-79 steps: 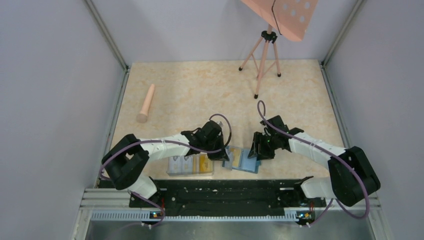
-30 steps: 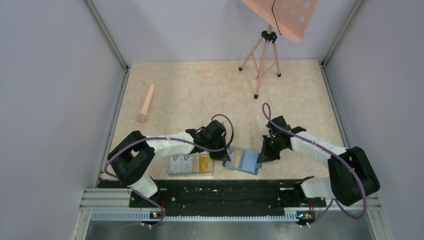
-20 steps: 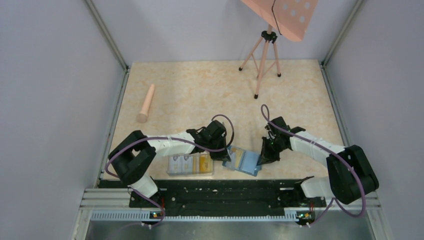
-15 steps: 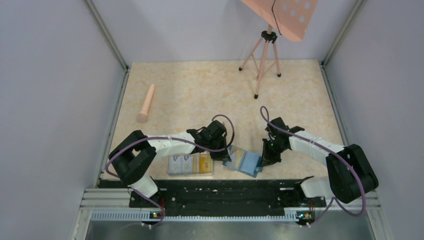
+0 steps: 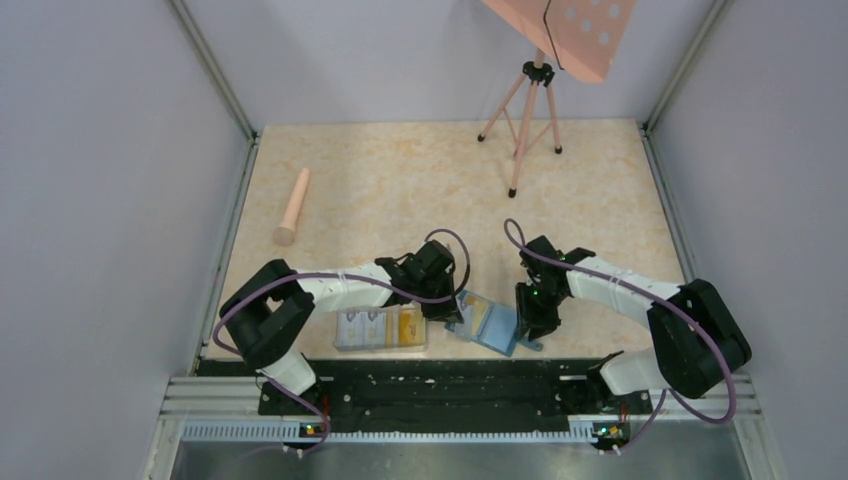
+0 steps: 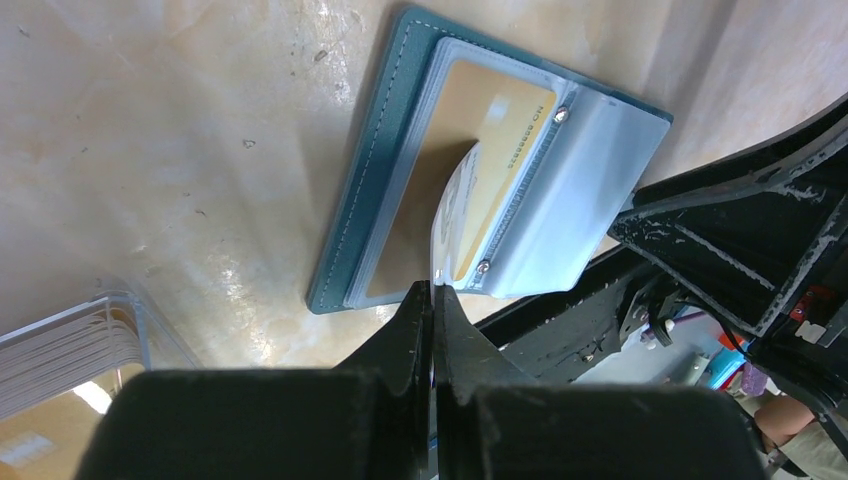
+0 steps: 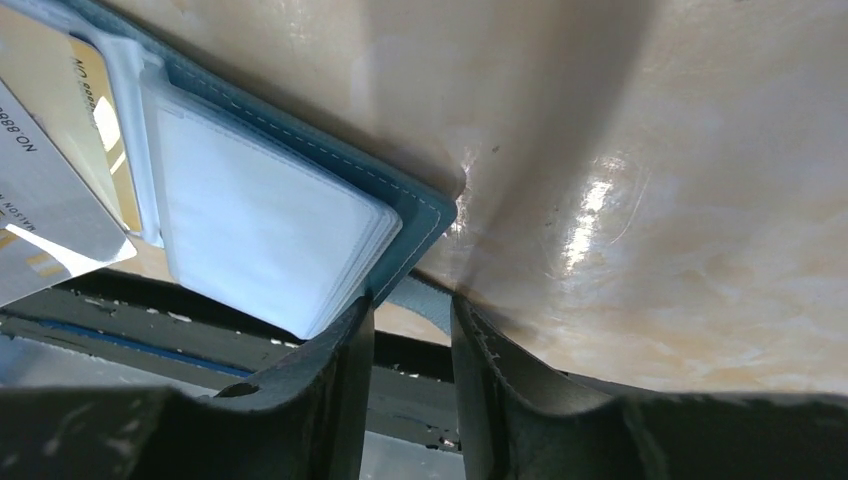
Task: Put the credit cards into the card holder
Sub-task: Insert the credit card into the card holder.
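Observation:
The teal card holder (image 5: 483,322) lies open near the table's front edge, between my two grippers. My left gripper (image 6: 433,290) is shut on a pale credit card (image 6: 450,215) that bends down into the holder's (image 6: 370,200) clear pockets. A yellow credit card (image 6: 490,110) sits in a sleeve there. My right gripper (image 7: 412,310) stands open at the holder's near right corner, and the snap tab (image 7: 425,298) lies in the gap between its fingers. Its left finger rests against the holder's teal edge (image 7: 330,165). The pale card (image 7: 50,220) also shows in the right wrist view.
A clear plastic box (image 5: 380,328) with more cards stands left of the holder. Just in front of it all runs the black base rail (image 5: 440,385). A pink cylinder (image 5: 292,207) lies far left, and a pink tripod (image 5: 525,110) stands at the back.
My right gripper has slid left and nearer, to the holder's near right corner, and has opened from shut. The left gripper has kept still with the card in it.

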You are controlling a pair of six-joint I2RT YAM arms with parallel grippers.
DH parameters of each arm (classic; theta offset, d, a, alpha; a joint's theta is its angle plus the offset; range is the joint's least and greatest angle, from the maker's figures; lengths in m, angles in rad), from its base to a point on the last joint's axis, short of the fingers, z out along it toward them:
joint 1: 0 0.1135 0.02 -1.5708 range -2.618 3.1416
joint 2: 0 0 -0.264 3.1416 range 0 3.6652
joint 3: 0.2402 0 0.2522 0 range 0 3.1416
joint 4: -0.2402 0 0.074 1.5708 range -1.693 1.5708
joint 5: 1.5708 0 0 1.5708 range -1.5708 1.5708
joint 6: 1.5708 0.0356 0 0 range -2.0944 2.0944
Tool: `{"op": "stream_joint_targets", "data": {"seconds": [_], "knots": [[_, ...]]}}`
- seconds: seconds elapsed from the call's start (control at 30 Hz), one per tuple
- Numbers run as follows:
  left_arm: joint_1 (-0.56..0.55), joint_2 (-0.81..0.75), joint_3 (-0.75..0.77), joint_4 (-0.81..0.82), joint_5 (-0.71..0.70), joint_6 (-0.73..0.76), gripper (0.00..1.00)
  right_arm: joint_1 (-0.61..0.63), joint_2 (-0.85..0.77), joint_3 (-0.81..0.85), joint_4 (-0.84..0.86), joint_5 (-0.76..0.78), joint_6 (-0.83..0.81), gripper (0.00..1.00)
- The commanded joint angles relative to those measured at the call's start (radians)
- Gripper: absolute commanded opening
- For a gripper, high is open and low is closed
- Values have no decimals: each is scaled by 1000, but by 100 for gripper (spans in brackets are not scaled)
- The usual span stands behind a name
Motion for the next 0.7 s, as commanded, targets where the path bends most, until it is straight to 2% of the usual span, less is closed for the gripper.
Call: {"op": "stream_joint_targets", "data": {"seconds": [0.0, 0.1, 0.4, 0.67], "knots": [[-3, 37, -2, -86, -60, 12, 0, 20, -14, 36, -55, 29, -14, 38], [-3, 38, 0, -86, -61, 12, 0, 32, -15, 42, -78, 26, -15, 41], [-3, 37, 8, -92, -63, 17, 0, 55, -84, 67, -147, 163, 21, 49], [-5, 43, 11, -95, -60, 20, 0, 55, -114, 40, -130, 194, 59, 52]]}}
